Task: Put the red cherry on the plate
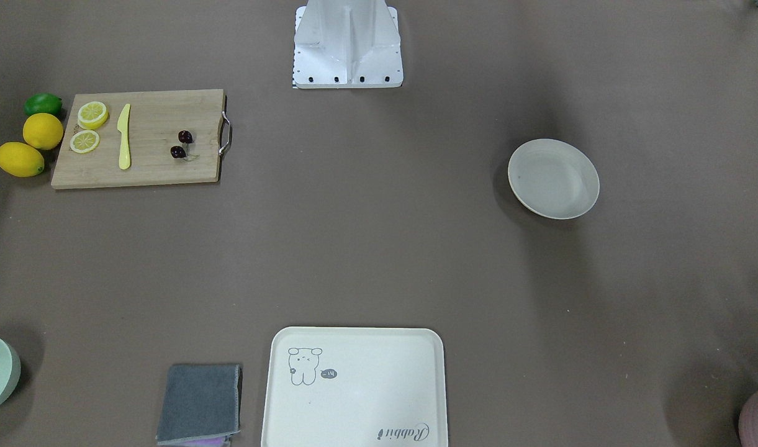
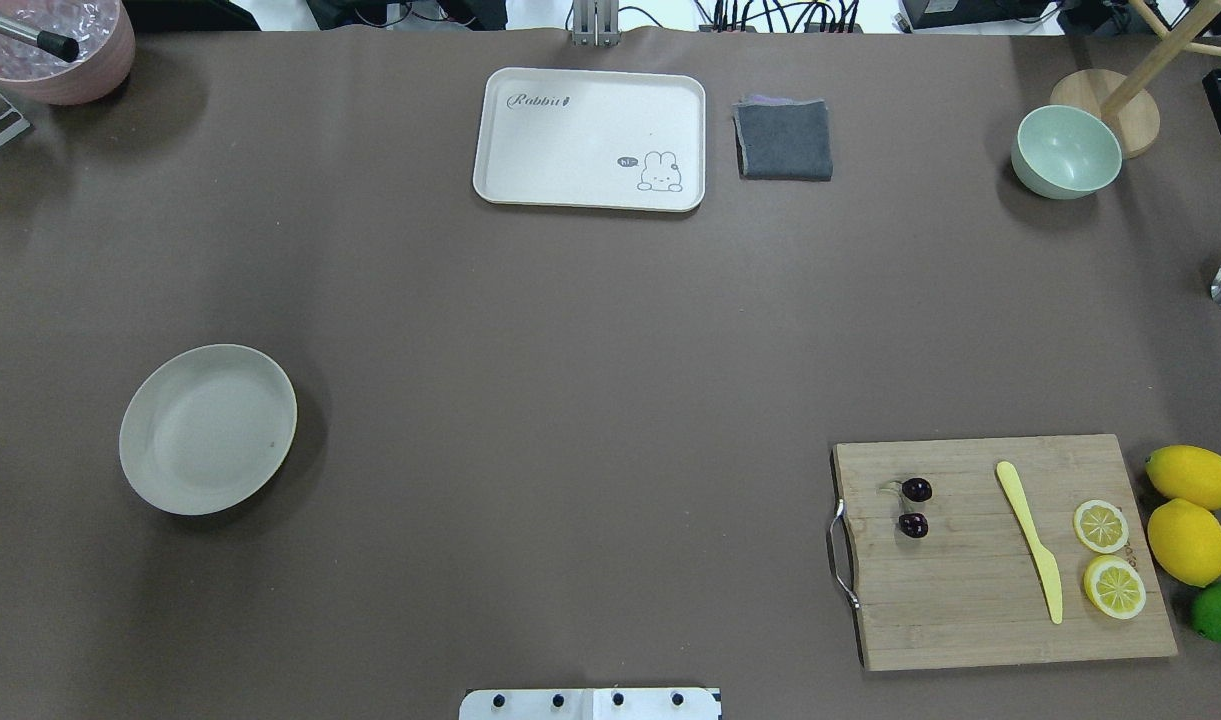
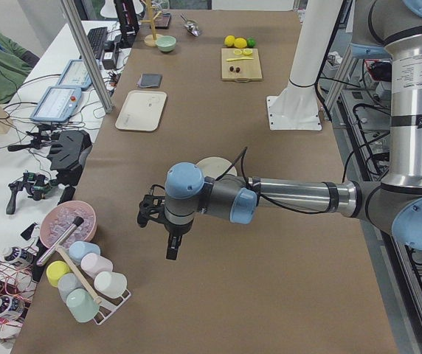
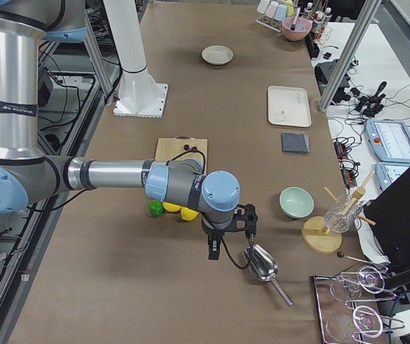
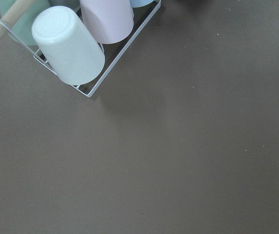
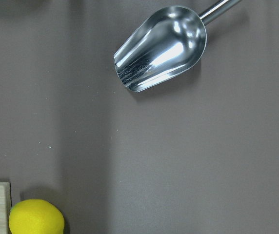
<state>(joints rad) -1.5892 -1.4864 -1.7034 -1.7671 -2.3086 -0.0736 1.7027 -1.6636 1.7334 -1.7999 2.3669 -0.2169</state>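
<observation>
Red cherry (image 2: 916, 490) tiny, at cutting board (image 2: 970, 610) handle end; right claw (image 4: 216, 249) may nip stems only & drop it. Claw widths: can't tell.

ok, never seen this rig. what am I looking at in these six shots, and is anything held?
A two-armed robot stands at a brown table. Two shots look down on it from opposite sides, two look along it from its ends, two come from wrist cameras. The left gripper hangs near a rack of cups, the right gripper near a metal scoop; nothing shows in either, though open or shut I cannot tell. The cherry pair lies on a cutting board with a yellow knife. The plate sits empty across the table.
</observation>
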